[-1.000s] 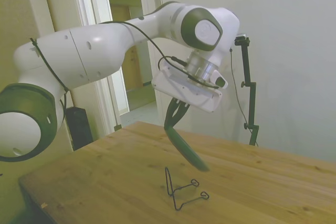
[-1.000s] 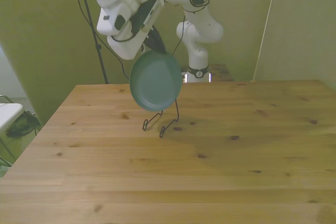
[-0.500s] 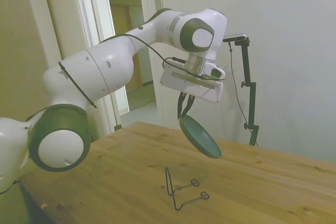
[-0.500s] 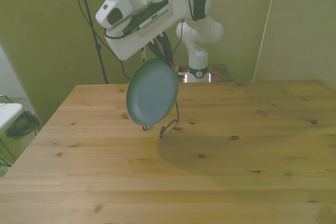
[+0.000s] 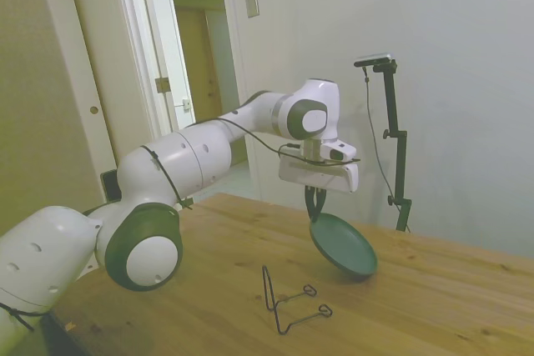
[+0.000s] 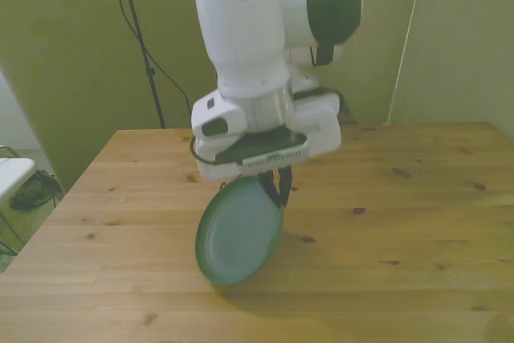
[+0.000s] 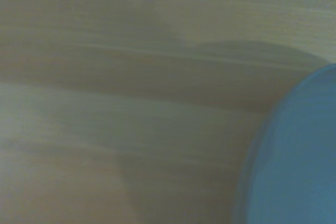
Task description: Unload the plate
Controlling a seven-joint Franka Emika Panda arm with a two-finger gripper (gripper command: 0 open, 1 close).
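The dark green plate (image 5: 344,245) hangs tilted from my gripper (image 5: 314,208), which is shut on the plate's upper rim. Its lower edge is close above the wooden table (image 5: 434,298). In the front view the plate (image 6: 238,231) faces the camera, low over the table's near half, and the gripper (image 6: 279,191) pinches its rim at the top right. The wrist view shows a blurred part of the plate (image 7: 294,156) over wood grain. The thin black wire rack (image 5: 288,302) stands bare on the table, nearer the side camera than the plate.
The plate and the arm's white wrist housing (image 6: 261,138) hide nearly all of the rack in the front view. An open doorway (image 5: 196,81) lies behind the table in the side view.
The arm has carried the plate away from the rack, out across the table toward the front camera and lower, close to the wood. The rack stays where it was.
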